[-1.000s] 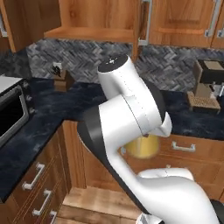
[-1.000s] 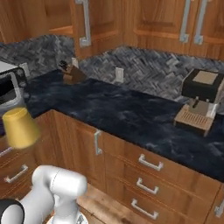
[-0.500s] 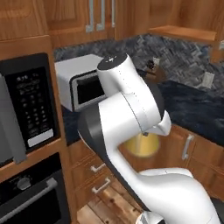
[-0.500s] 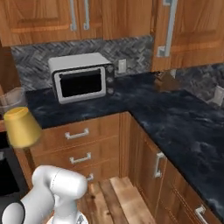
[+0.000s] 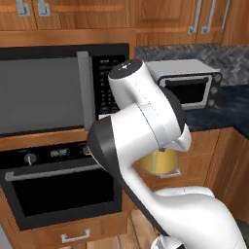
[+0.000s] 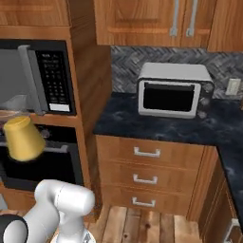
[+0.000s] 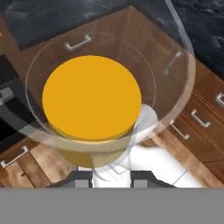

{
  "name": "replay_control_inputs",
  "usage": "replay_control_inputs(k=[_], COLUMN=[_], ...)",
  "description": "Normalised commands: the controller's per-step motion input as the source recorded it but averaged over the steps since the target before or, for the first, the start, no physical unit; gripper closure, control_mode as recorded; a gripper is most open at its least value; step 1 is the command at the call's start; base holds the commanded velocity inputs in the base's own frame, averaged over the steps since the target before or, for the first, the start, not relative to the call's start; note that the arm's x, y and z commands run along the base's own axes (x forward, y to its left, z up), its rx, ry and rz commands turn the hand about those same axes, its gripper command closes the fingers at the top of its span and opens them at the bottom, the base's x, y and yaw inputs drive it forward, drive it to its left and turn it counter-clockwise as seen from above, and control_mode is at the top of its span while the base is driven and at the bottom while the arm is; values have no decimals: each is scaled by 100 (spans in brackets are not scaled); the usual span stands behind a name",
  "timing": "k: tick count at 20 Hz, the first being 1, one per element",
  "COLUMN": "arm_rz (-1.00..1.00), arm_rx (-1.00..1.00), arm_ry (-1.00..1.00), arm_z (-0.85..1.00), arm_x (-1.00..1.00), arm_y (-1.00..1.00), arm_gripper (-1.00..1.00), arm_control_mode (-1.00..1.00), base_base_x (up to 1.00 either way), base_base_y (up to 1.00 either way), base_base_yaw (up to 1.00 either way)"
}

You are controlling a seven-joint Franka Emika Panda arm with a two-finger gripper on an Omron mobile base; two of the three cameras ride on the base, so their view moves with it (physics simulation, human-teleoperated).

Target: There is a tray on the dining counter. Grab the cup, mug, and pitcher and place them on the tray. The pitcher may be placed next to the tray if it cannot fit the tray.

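My gripper (image 7: 112,177) is shut on the handle of the pitcher (image 7: 92,98), a clear glass cone whose yellow-orange liquid fills its wide base. In the hand view I look along it from the mouth toward the base. From the left base view the pitcher (image 5: 160,163) hangs partly behind my white arm, in front of the lower cabinets. In the right base view the pitcher (image 6: 23,138) shows tilted at the far left, level with the oven front. The tray, the cup, the mug and the dining counter are out of view.
A built-in microwave (image 5: 48,92) sits above a wall oven (image 5: 58,189) in a tall wooden cabinet. To its right a black wall counter (image 6: 156,126) carries a silver toaster oven (image 6: 173,90) over wooden drawers (image 6: 142,171). Wood floor lies below.
The whole scene has swept sideways as the base turned: the coffee machine corner is gone, the oven column has come in. The pitcher stays in the grip.
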Motion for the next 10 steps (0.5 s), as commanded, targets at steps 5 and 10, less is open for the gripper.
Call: replay_control_inputs(k=[5, 10], arm_rz=[0, 0], arm_rx=[0, 0], arm_ry=[0, 0], arm_z=[0, 0], arm_x=[0, 0], arm_y=[0, 0], arm_gripper=[100, 100], arm_control_mode=[100, 100], base_base_x=[-28, -7], base_base_y=[21, 47], base_base_yaw=[82, 73])
